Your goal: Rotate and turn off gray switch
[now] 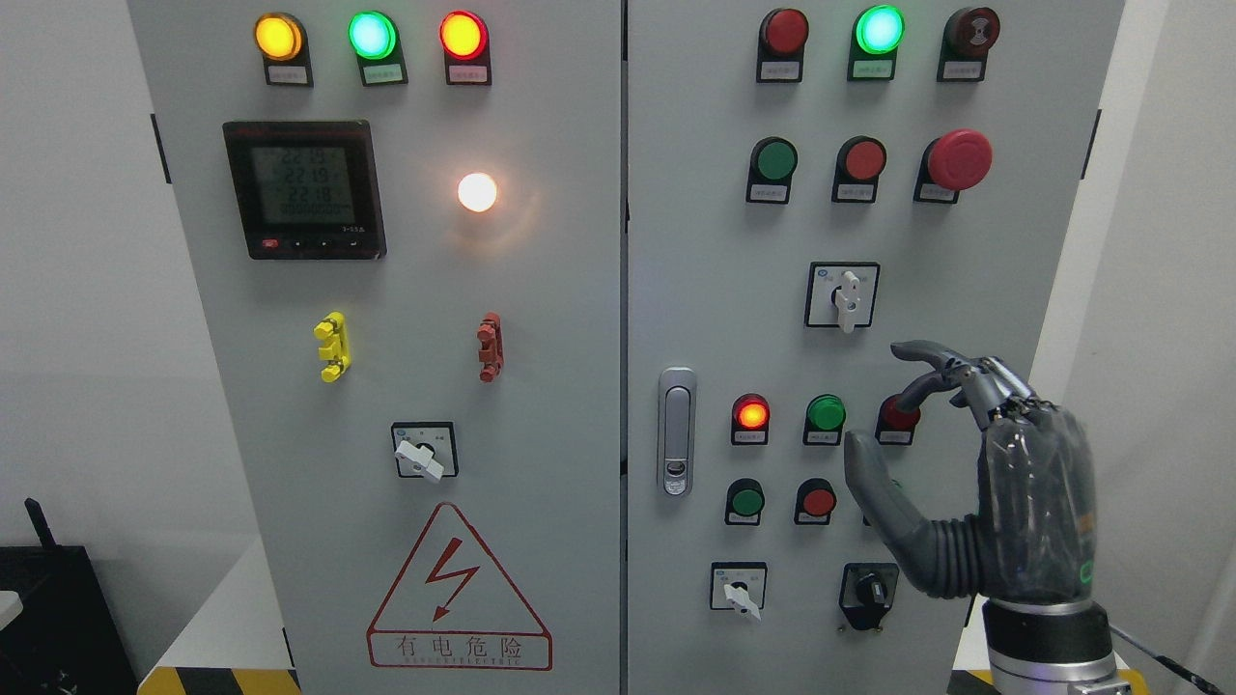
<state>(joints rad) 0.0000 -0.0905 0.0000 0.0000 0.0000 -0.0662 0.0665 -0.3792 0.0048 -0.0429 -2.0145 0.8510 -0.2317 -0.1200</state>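
Observation:
A light grey rotary switch (847, 297) sits on a black-framed plate in the middle of the right cabinet door, its handle pointing straight up and down. My right hand (884, 401) rises from the lower right corner, just below and right of that switch and not touching it. Its fingers are spread and curved toward the panel, holding nothing. The thumb (869, 473) points up, and the index finger (927, 354) arches over a red button (898, 417). Two similar grey switches show: one (422, 454) on the left door, one (739, 591) low on the right door. My left hand is out of view.
A black rotary switch (866, 594) lies beside my wrist. Rows of red and green buttons and lit lamps fill the right door, with a red mushroom stop button (958, 159). A door latch (677, 430) stands at the door's left edge. The left door carries a meter (304, 188).

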